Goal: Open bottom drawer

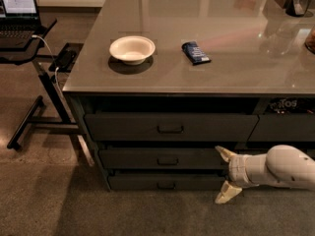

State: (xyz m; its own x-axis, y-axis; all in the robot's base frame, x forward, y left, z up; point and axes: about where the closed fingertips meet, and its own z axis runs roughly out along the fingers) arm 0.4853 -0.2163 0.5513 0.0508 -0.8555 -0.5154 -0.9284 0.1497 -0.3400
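while the bottom drawer [147,182] sits closed, the tool [225,173] gapes beside it.

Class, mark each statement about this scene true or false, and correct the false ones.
1. The gripper is to the right of the bottom drawer handle, not on it. True.
2. The packet lies inside the bowl. False: it lies on the counter, to the right of the bowl and apart from it.
3. The gripper's fingers are spread open. True.
4. The laptop sits on the counter. False: it sits on a separate stand at the left.
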